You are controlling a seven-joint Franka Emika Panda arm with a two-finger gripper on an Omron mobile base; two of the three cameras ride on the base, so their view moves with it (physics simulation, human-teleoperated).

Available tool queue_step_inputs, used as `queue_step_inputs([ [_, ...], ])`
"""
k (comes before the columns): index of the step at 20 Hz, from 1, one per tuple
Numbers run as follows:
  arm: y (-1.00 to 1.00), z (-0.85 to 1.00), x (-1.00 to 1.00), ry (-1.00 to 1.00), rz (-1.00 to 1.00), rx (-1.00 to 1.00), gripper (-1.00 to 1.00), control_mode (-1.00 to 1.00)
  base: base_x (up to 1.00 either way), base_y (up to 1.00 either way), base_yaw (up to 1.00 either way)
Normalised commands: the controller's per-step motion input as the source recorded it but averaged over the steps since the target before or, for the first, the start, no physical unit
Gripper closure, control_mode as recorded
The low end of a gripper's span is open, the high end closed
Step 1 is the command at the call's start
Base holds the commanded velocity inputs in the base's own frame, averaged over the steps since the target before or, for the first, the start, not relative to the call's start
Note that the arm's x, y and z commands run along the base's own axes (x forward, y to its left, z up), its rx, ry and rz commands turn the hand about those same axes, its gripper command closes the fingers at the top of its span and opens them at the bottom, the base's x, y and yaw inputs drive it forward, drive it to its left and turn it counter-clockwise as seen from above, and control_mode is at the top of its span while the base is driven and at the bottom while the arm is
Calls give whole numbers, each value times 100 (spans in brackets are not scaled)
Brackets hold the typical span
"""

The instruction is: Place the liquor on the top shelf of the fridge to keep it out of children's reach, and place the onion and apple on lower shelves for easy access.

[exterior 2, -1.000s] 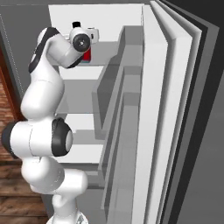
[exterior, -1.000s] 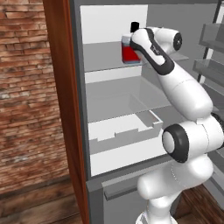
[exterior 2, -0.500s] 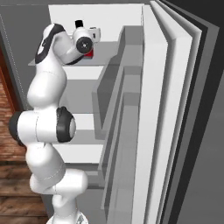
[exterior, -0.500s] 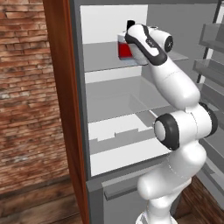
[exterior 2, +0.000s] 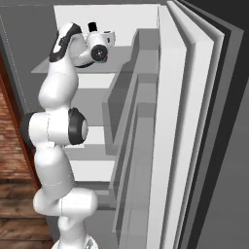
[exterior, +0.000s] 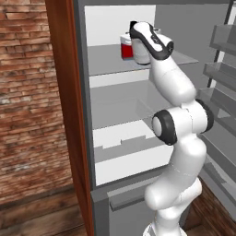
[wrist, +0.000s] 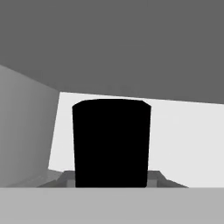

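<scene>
On the top shelf, liquor half-hidden — end effector clamped, fingertips unseen

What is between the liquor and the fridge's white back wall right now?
Nothing visible: in the left base view the liquor, at the gripper, stands over the top shelf with bare board between it and the back wall.

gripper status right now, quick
gripper: shut on the liquor, holding it at the fridge's top shelf.
</scene>
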Motion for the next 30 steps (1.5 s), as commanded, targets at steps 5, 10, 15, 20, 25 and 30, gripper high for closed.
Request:
queue_step_inputs([
  [5, 0, 0, 45, 0, 0, 0, -100, -100, 0, 0, 0],
  [10, 0, 0, 30, 0, 0, 0, -100, -100, 0, 0, 0],
  [15, 0, 0, 4, 0, 0, 0, -100, -100, 0, 0, 0],
  [20, 0, 0, -2, 0, 0, -5, -100, -100, 0, 0, 0],
  [25, 0, 0, -9, 0, 0, -5, -100, -100, 0, 0, 0],
  [30, -1, 0, -12, 0, 0, -3, -100, -100, 0, 0, 0],
])
